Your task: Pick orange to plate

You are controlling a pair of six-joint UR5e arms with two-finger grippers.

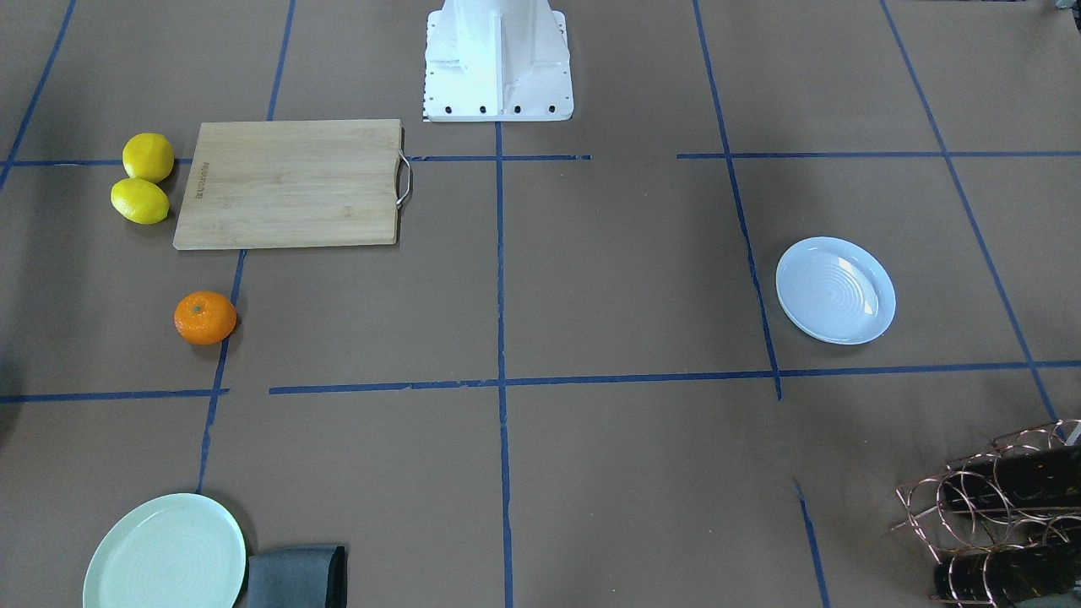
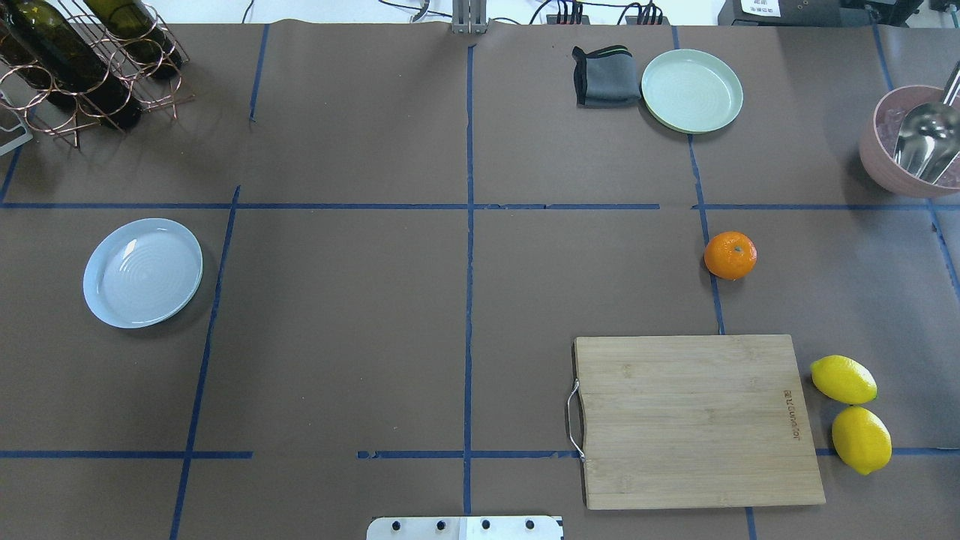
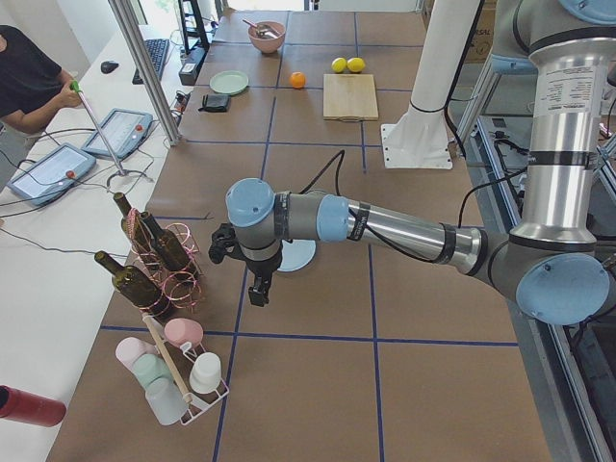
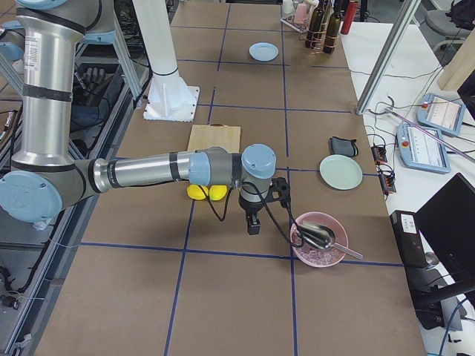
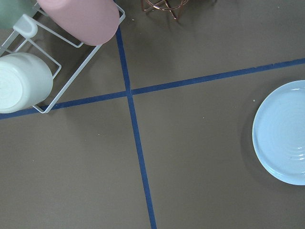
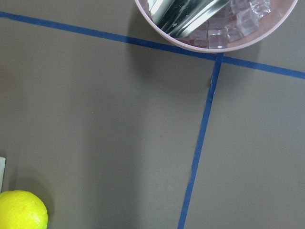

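The orange lies alone on the brown table on my right side, just beyond the cutting board; it also shows in the front view. The bluish-white plate rests empty on my left side, and its edge shows in the left wrist view. My left gripper hangs above the table beside that plate, and I cannot tell whether it is open or shut. My right gripper points down between the lemons and the pink bowl, apart from the orange, and its state cannot be told either.
A wooden cutting board and two lemons lie at the near right. A mint-green plate, grey cloth and pink bowl with ice and scoop sit farther back. A bottle rack stands far left, with a cup rack beside it.
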